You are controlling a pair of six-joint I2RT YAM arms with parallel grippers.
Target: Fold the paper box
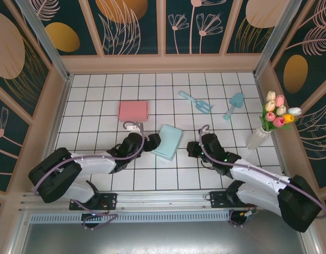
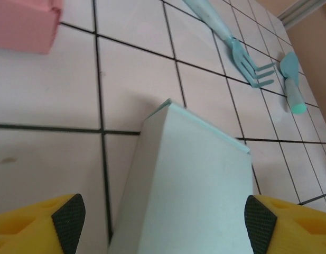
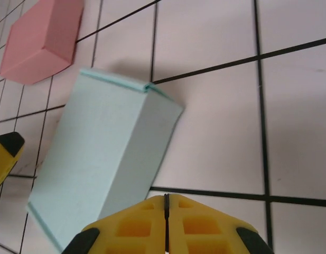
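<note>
Bright, even light, soft faint shadows on the white tiled table (image 1: 83,106), mild close-up blur in wrist views.

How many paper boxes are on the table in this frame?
2. The pink box lies toward the back left of the tiled table. The light blue box lies nearer, about mid-table. Nothing suggests a hidden third.

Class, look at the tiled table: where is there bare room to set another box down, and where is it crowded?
Bare: the tiles behind the pink box up to the back wall, and the left strip beside it. Crowded: the middle, where left gripper and right gripper flank the blue box, and the right side with rake, trowel and tulip vase.
</note>
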